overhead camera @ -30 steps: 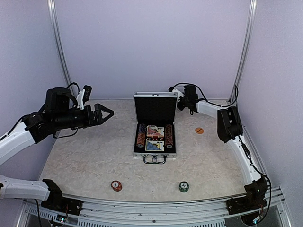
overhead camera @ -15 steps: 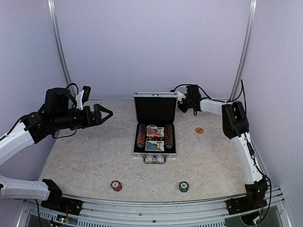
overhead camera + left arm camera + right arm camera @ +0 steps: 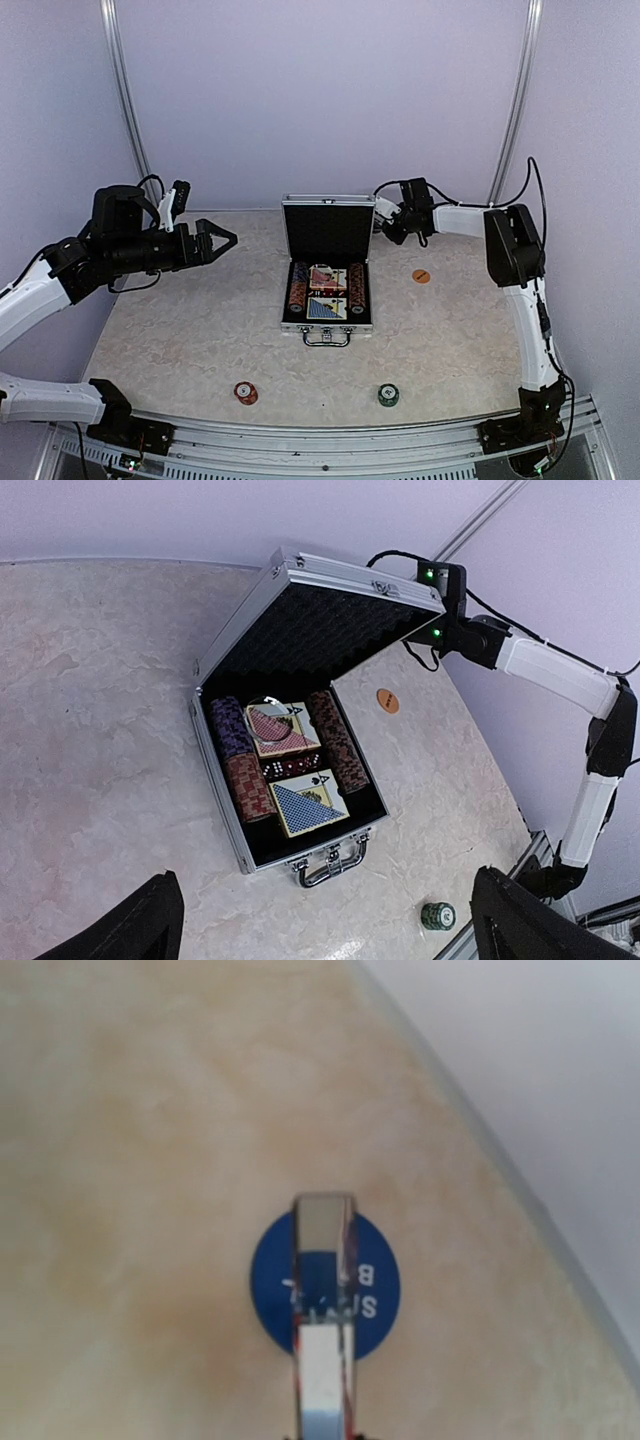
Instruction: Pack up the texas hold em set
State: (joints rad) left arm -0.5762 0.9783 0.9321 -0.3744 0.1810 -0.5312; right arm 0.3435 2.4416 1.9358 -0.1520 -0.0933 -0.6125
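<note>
Top external: right pincer sat closed at the case's one o'clock by the desk's far edge; left pincer gaped wide at ten.

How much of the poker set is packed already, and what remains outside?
Done: card decks and several chip stacks sit in the open case. In hand: shut right gripper over a blue disc; grip unclear. Remaining: orange disc, red chip stack, green chip stack, then closing it.

Top and left wrist share case; right wrist seemingly near table.
</note>
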